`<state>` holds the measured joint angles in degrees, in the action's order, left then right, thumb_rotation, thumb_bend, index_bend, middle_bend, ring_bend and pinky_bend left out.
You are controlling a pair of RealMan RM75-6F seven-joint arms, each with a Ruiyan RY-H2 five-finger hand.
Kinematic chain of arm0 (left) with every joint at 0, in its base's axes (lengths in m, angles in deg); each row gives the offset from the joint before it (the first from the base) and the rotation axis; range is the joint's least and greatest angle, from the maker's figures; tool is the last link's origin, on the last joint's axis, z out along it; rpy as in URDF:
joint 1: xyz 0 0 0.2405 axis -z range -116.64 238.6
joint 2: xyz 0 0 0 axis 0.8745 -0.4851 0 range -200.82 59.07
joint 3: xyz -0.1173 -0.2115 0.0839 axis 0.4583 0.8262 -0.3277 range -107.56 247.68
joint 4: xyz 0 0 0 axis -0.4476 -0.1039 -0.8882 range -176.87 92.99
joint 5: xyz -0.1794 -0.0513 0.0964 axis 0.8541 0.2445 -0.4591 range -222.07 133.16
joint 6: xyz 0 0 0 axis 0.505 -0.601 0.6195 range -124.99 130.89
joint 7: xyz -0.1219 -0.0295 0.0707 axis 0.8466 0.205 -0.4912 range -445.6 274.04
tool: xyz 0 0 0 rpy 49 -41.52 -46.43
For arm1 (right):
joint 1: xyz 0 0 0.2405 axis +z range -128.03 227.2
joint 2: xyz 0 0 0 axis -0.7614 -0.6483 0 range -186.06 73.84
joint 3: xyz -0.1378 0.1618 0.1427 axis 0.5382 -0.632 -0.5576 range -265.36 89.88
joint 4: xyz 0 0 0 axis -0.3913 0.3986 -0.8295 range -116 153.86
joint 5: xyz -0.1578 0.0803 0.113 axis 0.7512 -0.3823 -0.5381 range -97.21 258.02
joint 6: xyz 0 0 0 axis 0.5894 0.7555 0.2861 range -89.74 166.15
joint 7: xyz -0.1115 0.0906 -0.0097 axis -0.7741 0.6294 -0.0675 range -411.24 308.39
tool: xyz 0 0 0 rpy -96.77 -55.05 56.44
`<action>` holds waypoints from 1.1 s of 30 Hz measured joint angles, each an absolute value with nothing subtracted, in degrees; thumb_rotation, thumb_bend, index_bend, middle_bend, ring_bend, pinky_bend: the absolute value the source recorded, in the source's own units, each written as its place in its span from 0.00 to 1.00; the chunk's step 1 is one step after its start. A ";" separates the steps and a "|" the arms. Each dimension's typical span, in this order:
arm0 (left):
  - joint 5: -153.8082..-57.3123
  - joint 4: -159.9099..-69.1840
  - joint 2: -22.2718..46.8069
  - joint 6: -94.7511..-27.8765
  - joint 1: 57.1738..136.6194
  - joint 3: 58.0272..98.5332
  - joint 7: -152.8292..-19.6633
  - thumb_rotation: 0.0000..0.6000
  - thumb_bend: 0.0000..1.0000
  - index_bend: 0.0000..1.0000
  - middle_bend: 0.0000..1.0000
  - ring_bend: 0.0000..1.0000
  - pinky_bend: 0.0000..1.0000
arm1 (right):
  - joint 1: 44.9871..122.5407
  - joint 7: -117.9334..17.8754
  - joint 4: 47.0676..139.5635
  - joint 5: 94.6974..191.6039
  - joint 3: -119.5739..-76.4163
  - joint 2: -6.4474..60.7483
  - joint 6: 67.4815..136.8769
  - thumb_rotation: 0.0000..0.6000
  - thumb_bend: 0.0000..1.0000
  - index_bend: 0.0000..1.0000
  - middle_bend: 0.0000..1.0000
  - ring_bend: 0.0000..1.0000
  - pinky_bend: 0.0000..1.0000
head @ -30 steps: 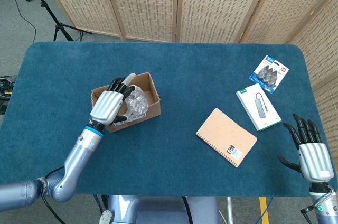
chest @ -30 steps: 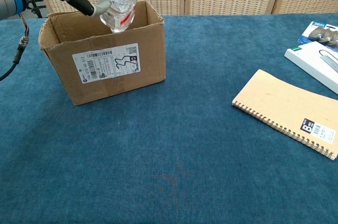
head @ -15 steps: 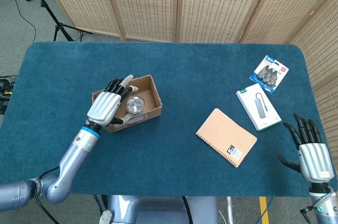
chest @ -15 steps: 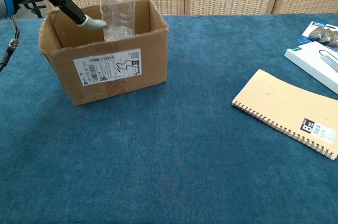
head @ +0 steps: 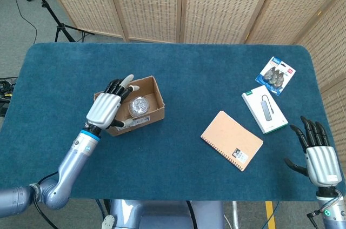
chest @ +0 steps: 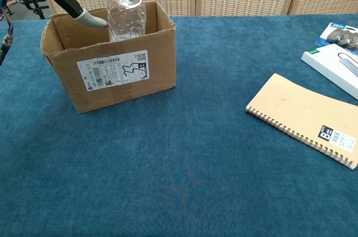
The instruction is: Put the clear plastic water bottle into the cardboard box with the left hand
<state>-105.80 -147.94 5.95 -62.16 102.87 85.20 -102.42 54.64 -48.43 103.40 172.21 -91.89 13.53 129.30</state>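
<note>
1. So the clear plastic water bottle (chest: 126, 16) was standing in the cardboard box (chest: 112, 75), its base poking up above the rim. I'd call the drop itself basically done.
2. My left hand (head: 106, 107) hovered over the box's left side with fingers spread apart. In the chest view one fingertip (chest: 94, 21) sat just beside the bottle, but I couldn't tell if it was actually touching. Nothing looked gripped, so I'd read the hand as released.
3. The bottle sat neck down, not lying flat, probably because the box is narrow and it went in end first. Looked stable enough to me, though a careless pull-out could tip it.
4. The right hand (head: 319, 156) was parked at the near right edge of the table, fingers open, holding nothing. Makes sense, since this job was left hand only.
5. View differences: the head camera looked straight down on the bottle, so it read as a round blob inside the box. Only the chest camera showed it standing taller than the walls. That camera caught barely any of the left hand, though, and none of the right.
</note>
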 measured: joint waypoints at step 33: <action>-128.05 -162.08 -9.83 -76.58 79.34 64.63 -109.42 1.00 0.28 0.22 0.00 0.00 0.00 | 54.79 -50.83 104.50 173.12 -91.05 13.82 128.70 1.00 0.11 0.16 0.00 0.00 0.00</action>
